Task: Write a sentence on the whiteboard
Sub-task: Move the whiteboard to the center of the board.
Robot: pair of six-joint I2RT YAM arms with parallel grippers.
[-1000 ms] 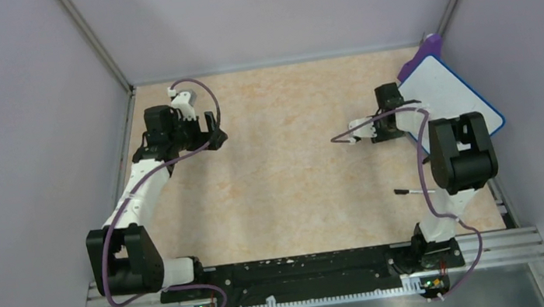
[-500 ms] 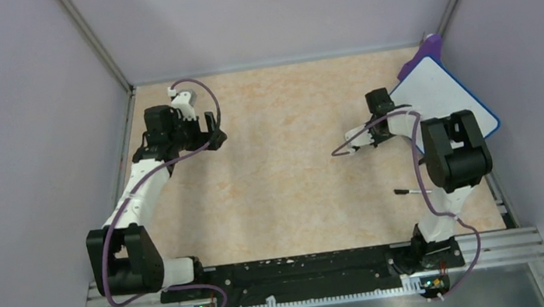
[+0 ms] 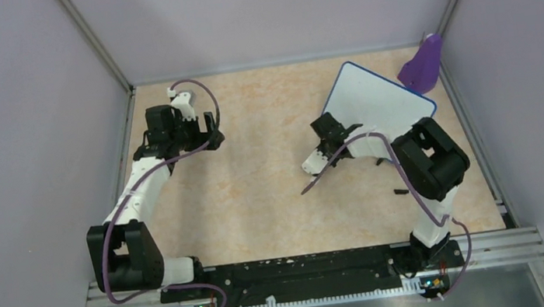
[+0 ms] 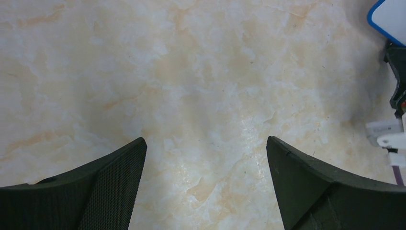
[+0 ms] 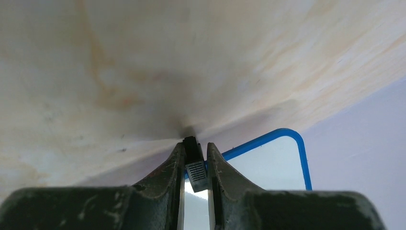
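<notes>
Whiteboard (image 3: pixel 376 101) toward far right corner of bench (image 3: pixel 274 192), face blank, pinched at its near-left edge by right gripper (image 5: pixel 195 151), clamped tight there. Left gripper (image 4: pixel 206 140) spread wide above far left of bench. Probably light, stiff, slick-faced; apt to pivot, so best gripped mid-edge.

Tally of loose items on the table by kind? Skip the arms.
whiteboard: 1
purple scoop: 1
thin dark stick, pen-like and mostly hidden: 1
Total: 3
</notes>
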